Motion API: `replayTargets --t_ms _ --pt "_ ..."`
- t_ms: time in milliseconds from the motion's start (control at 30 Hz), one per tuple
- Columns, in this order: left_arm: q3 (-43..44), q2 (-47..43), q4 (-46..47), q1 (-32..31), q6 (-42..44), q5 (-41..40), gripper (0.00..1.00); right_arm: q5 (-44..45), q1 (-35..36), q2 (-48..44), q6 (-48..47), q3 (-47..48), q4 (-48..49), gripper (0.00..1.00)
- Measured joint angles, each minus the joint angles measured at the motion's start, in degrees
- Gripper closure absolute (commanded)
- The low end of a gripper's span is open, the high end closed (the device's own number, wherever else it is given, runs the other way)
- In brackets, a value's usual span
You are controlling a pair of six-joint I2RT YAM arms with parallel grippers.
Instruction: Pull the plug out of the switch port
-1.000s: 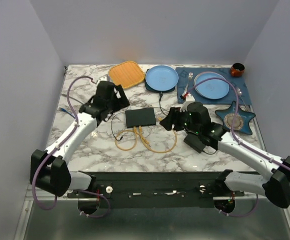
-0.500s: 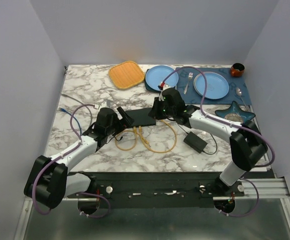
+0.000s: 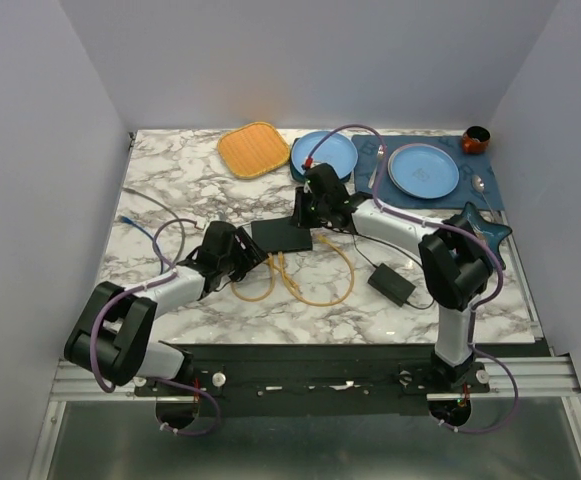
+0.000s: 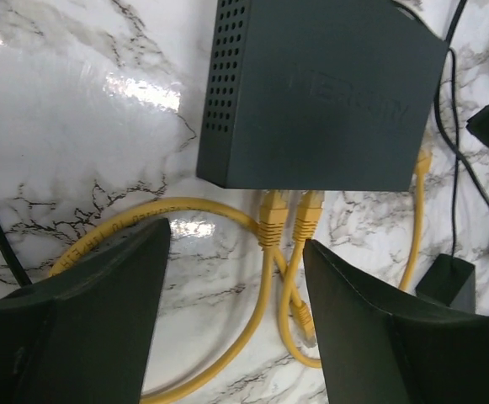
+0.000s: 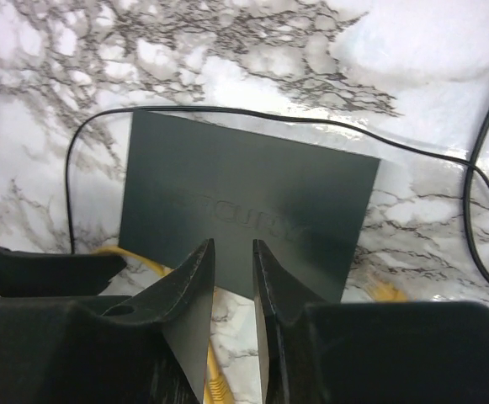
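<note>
Both arms have closed in on the switch in the last half second. Left pincer point(image 4: 234, 252) has slid up to the box's near edge, and right pincer point(image 5: 231, 246) has swung left until it hangs over the box. The left fingers stand wide apart and empty, framing two yellow plugs point(image 4: 271, 220). These sit side by side in the switch point(image 4: 320, 93), which fills the top of the left wrist view and lies at the centre of the overhead view. The right fingers are nearly together, a slit between them, gripping nothing above the switch's lid.

Each plug looks like a small, stiff plastic body with a limp yellow cord point(image 4: 143, 215) trailing from it. The place to grip is the moulded boot just below the port, not the cord. The switch seems light and likely to skid on the marble table point(image 3: 170, 180), so it wants bracing.

Along the top of the overhead view, the blue plates point(image 3: 323, 155) and orange tray point(image 3: 253, 148) look bare. What the brown cup point(image 3: 476, 139) holds cannot be told.
</note>
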Motion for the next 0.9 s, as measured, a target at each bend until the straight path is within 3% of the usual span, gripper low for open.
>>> replayTargets --t_ms 133,300,500,667,900 --pt "-0.2 0.7 -0.1 0.0 -0.4 0.9 0.35 -0.1 -0.9 -0.3 0.3 -1.7 -0.7 0.67" --pt "-2.9 -2.0 0.2 0.0 -0.7 2.1 0.39 -2.7 -0.8 -7.1 1.0 -13.6 1.2 0.57" --pt "-6.2 -6.6 0.1 -0.3 -1.1 3.2 0.42 -5.0 5.9 -14.9 0.2 -22.8 2.2 0.49" --pt "-9.1 -9.7 0.0 -0.4 -1.7 3.5 0.42 -5.0 12.1 -16.5 -0.3 -24.6 3.0 0.48" --pt "-9.8 -13.4 -1.6 -0.4 -1.8 3.6 0.42 -2.8 13.2 -15.1 0.1 -24.9 3.0 0.51"
